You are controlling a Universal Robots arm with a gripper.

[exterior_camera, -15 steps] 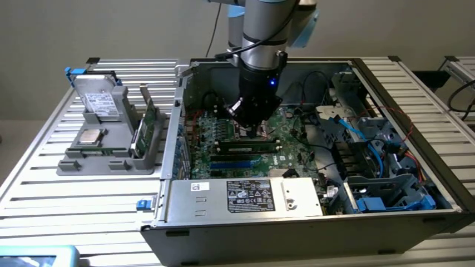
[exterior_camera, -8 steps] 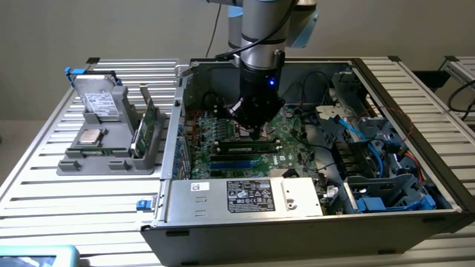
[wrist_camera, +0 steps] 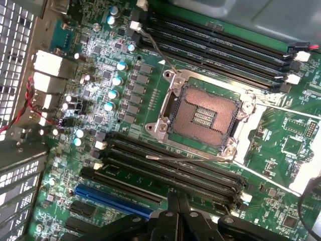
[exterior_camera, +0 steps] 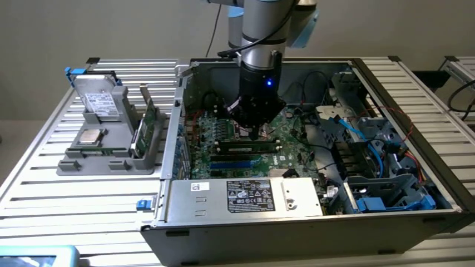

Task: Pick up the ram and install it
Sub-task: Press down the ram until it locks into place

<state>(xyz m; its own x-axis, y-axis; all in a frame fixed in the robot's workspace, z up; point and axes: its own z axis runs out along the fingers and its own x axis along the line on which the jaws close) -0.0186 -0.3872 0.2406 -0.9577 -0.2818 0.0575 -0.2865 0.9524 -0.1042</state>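
Exterior view: the gripper point(exterior_camera: 256, 133) hangs inside the open computer case point(exterior_camera: 386, 83), its fingers drawn together with nothing between them, the tip just above the motherboard point(exterior_camera: 297, 130). At 6 o'clock from the tip, just beside it, the ram point(exterior_camera: 248, 148) lies seated in a black slot, a blue slot point(exterior_camera: 233, 164) beyond it. The power supply point(exterior_camera: 248, 196) sits at 6 o'clock. Well apart at 9 o'clock, a grey holder point(exterior_camera: 111, 150) carries a drive and upright green cards.

Wrist view: the fingers point(wrist_camera: 179, 211) meet, closed and empty, over black slots point(wrist_camera: 175, 170). The bare CPU socket point(wrist_camera: 203, 114) lies at 12 o'clock. The arm hides part of the board in the exterior view.
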